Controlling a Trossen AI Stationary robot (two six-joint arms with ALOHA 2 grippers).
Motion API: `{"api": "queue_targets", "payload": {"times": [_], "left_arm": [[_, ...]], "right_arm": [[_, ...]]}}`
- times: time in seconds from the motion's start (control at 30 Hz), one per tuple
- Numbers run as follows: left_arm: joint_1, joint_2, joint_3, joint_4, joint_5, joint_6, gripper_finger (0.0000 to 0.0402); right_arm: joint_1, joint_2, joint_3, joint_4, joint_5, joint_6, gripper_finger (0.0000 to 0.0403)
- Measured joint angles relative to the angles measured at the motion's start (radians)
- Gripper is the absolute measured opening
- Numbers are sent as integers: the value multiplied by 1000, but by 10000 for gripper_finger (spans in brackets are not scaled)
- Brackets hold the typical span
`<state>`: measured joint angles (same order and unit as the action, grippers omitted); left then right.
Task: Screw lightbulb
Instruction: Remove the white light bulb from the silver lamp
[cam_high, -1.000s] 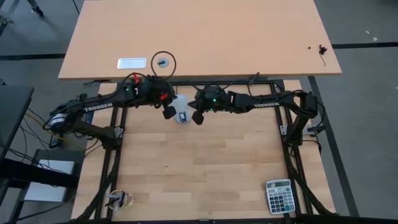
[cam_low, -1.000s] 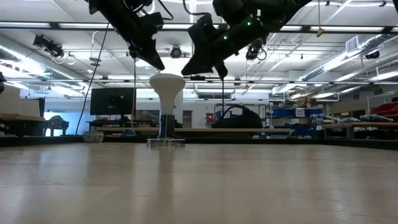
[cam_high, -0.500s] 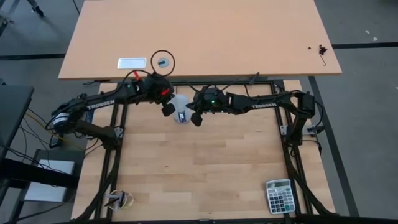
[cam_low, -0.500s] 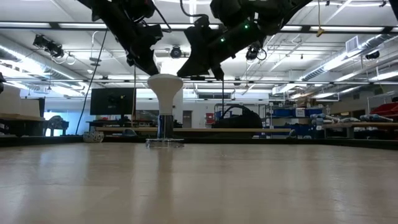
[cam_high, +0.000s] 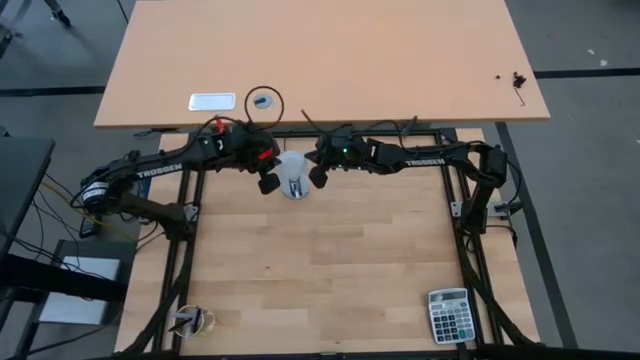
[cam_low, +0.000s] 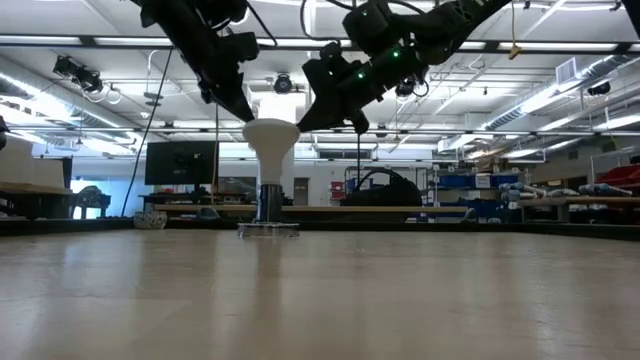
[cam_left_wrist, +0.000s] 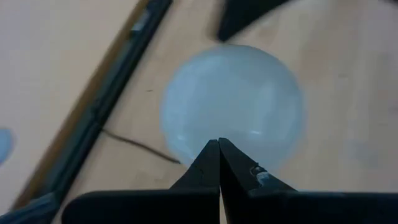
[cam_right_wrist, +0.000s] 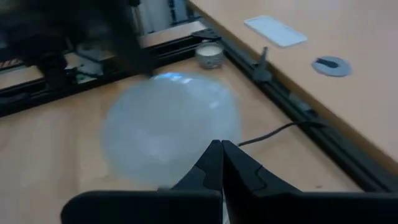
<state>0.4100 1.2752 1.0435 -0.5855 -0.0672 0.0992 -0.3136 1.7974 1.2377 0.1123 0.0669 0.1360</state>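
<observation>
The white lightbulb stands upright, wide round face up, its narrow base in a dark socket whose flat disc rests on the wooden table. My left gripper is shut, with its tips at the left rim of the bulb's face. My right gripper is shut too, tips at the right rim. Both slant down at the bulb's face from opposite sides. The bulb only partly hides the socket from above. My left gripper has its shut fingertips at the left edge of the bulb's face, slanting down from the table's left; I cannot tell whether they touch it. My right gripper's shut fingertips stand at the right edge, slanting down from the right; touch cannot be told either.
A black cord runs from the socket toward the black frame rail. Beyond the rail lies a second tabletop with a white plate and a grey disc. A calculator sits at the near right corner.
My right gripper, still shut, has swung toward the table's far edge and come in beside the bulb's right rim. My left gripper has tipped down a little at the bulb's left rim. The bulb stays upright in the socket.
</observation>
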Motion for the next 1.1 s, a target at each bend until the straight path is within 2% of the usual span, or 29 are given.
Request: {"api": "queue_targets", "payload": {"times": [0.33,0.53,0.73,0.9,1.1], "left_arm": [[-50,-17,-2,-11,0,-24,0],[-48,-19,-3,25,-6,-18,0],[-43,-19,16,80,-25,4,0],[-25,-20,26,95,-100,35,0],[57,-17,0,107,-68,48,0]], "right_arm": [[-39,-1,-3,-15,-1,-3,9],[-35,-61,-2,-36,-1,-6,9],[13,-102,-2,-59,3,-24,9],[75,-98,-2,-90,-30,-27,9],[121,-98,-2,-98,-35,-34,9]]}}
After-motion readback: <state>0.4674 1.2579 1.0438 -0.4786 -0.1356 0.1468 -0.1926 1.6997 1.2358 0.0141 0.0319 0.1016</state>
